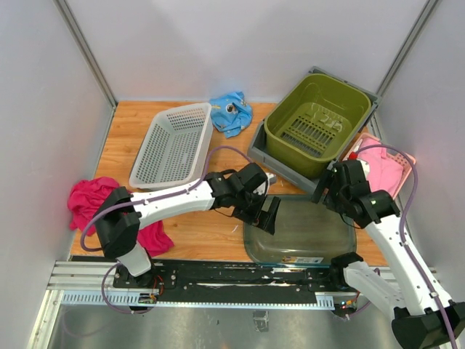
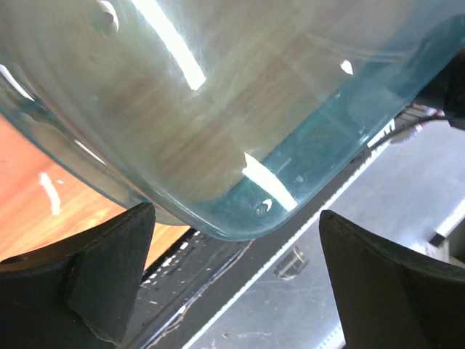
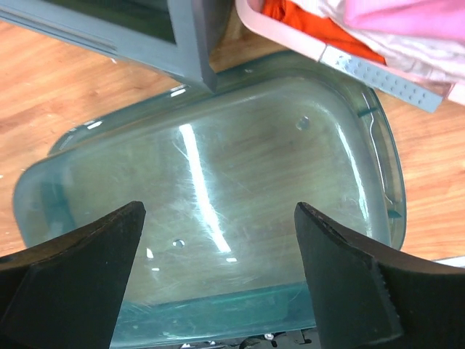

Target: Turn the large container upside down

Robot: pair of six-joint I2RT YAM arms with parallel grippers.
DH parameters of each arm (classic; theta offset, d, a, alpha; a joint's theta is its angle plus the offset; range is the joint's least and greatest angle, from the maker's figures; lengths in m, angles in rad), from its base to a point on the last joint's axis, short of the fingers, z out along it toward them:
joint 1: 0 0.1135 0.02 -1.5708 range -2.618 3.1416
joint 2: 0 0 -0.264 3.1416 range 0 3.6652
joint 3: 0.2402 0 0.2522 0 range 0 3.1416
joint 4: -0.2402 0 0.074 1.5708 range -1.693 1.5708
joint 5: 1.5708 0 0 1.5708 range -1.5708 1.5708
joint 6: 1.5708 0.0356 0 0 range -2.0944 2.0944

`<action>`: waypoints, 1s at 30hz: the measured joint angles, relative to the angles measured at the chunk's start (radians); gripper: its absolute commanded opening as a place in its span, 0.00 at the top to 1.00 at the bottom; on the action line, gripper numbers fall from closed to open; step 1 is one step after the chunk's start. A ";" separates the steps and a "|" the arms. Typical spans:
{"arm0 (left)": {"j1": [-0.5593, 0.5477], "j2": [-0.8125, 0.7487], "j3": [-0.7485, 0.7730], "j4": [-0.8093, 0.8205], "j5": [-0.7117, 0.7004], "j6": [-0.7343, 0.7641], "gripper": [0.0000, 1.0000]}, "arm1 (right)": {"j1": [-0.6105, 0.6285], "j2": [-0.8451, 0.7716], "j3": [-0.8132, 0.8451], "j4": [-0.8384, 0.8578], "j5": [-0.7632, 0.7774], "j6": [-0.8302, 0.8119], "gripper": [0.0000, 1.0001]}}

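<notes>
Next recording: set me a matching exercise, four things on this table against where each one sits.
1 clear container
2 green tub
3 red cloth
4 blue cloth

A left edge of the table
B inside the grey tray
C at the back, beside the white basket
D near edge, right of centre

Pairs: 1-D, 2-B, 3-A, 4-C

large container (image 2: 218,109) | corner between parted tool (image 2: 236,283) fingers | no contact
</notes>
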 measured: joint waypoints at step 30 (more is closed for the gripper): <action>0.548 0.016 0.352 -0.236 -0.605 0.346 0.53 | 0.000 0.032 0.052 0.158 -0.146 -0.034 0.14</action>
